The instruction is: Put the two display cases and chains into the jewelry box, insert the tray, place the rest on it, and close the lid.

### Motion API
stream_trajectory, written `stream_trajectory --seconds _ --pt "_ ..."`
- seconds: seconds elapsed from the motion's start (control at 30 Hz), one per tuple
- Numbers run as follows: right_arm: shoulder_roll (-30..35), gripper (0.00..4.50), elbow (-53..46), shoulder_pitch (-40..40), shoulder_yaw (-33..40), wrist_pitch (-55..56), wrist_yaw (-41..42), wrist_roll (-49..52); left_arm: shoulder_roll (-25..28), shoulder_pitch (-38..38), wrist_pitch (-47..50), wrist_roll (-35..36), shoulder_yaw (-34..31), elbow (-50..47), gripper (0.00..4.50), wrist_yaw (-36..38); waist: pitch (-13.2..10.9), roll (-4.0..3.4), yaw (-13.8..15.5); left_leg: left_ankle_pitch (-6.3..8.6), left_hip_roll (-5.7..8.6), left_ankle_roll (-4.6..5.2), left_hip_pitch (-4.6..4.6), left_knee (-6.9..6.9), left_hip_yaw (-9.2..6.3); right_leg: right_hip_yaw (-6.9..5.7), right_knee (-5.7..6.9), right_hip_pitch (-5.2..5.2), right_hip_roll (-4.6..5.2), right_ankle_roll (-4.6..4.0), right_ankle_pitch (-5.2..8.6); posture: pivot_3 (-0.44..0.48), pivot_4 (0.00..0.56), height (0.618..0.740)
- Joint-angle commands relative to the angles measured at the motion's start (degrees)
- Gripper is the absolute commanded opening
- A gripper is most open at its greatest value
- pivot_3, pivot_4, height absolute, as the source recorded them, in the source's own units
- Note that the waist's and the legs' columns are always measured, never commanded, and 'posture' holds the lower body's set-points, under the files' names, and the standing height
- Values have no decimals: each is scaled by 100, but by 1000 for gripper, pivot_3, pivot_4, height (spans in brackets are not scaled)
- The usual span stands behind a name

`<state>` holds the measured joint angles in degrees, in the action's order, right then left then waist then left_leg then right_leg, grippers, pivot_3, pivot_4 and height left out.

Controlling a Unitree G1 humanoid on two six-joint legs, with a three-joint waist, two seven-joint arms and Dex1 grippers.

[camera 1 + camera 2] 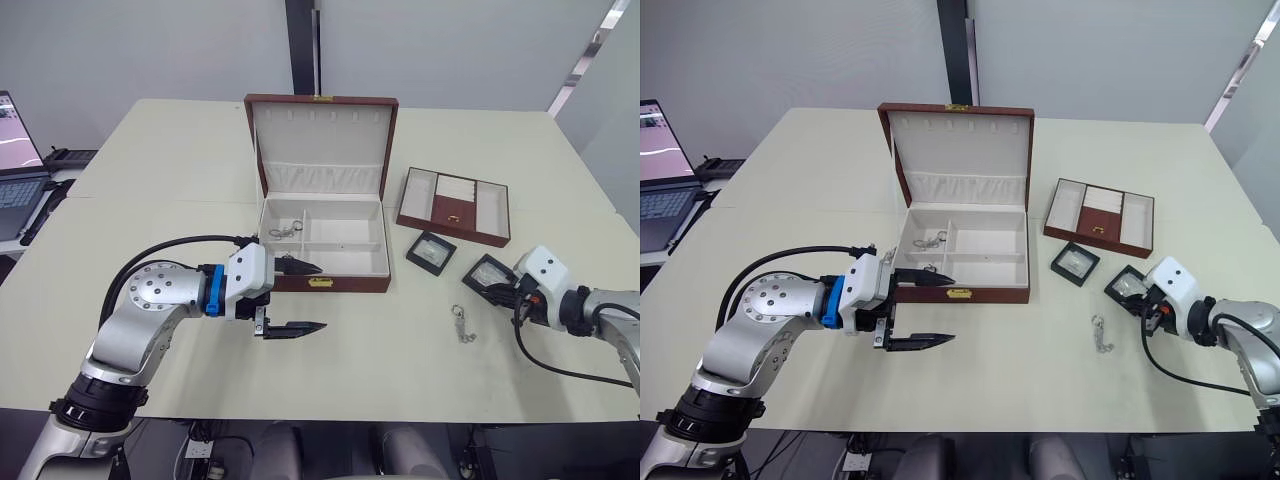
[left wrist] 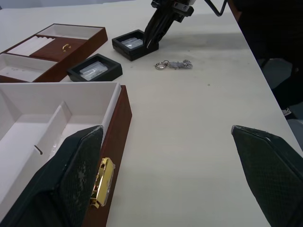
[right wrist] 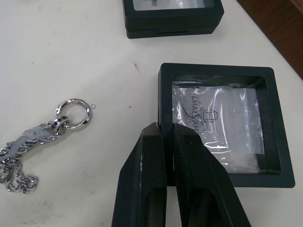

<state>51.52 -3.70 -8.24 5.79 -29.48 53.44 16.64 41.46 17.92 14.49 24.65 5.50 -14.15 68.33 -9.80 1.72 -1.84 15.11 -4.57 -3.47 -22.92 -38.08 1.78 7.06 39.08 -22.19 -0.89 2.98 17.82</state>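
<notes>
The right gripper (image 3: 168, 135) is pinching the near frame edge of a small square black-framed display case (image 3: 222, 125) lying flat on the pale table (image 1: 380, 340), a silver chain (image 1: 463, 324) sprawling just beside. The left gripper (image 1: 300, 297) is hovering wide open, empty, before the reddish-brown jewelry box (image 1: 325, 245).

An office or lab: pale worktables (image 1: 180, 160), open laptop (image 1: 18, 170), plain grey walls (image 1: 150, 50).

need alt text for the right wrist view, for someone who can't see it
The right gripper has its two black fingers pinched on the near frame edge of a square black display case, whose clear top shows a small plastic bag inside. A silver chain with a ring at its end lies on the pale table beside it, and a second display case sits beyond.
</notes>
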Motion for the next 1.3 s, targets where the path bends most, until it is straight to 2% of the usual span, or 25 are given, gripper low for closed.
stream_trajectory --seconds 0.03,0.2,0.33,0.4,0.53,0.63,0.9,1.1,1.3 --pt "289 10 -293 -178 407 -5 288 269 -72 17 12 78 -239 -171 4500 -247 0 0 -1 0 0 0 0 0 0 0 0 0 0 0 0 0 150 740" --pt "640 10 -507 -829 465 -289 897 801 -153 -245 253 214 -597 -381 4500 -807 -1 -4 -22 0 -1 0 4 1 0 1 1 0 0 0 0 0 150 740" --pt "592 10 -238 -1979 -308 -238 1360 627 -279 -701 557 287 -910 -863 4500 -1457 -4 -8 -64 0 -3 0 5 0 -2 0 2 0 -1 0 0 0 150 740" --pt "406 10 20 -2549 -719 -137 1459 426 -360 -894 679 316 -1036 -1075 4500 -1753 -5 -6 -59 0 -3 0 5 1 -2 -1 2 0 1 0 0 0 150 740" --pt "-356 10 798 -3805 -1580 189 1732 -47 -507 -1458 897 380 -1428 -1588 4500 -2353 -6 -7 -94 0 -3 0 3 1 -2 0 3 -3 2 -1 -1 0 150 740" --pt "-879 10 1453 -4442 -1982 586 1851 -389 -583 -1895 1011 429 -1677 -1940 4500 -2680 -7 -8 -107 0 -4 0 3 1 0 2 2 -7 3 -2 -1 0 150 740" --pt "-1957 10 3067 -5338 -2669 1428 1871 -1288 -909 -2745 1059 441 -2122 -2487 4500 -3362 -7 -7 -74 0 -4 0 -1 3 -4 -12 3 -7 11 -11 3 0 150 740" --pt "-2531 10 3933 -5664 -2772 1851 1839 -1657 -1041 -2952 1031 400 -2089 -2684 4500 -3608 -8 -9 -92 0 -4 -1 1 3 -1 -12 9 -8 11 -13 2 0 150 740" --pt "-2833 10 4590 -5890 -2787 2287 1937 -1913 -1049 -3026 1044 434 -2073 -2747 4500 -3695 -8 -9 -108 0 -5 -1 2 5 -1 -12 9 -8 10 -15 3 0 150 740"
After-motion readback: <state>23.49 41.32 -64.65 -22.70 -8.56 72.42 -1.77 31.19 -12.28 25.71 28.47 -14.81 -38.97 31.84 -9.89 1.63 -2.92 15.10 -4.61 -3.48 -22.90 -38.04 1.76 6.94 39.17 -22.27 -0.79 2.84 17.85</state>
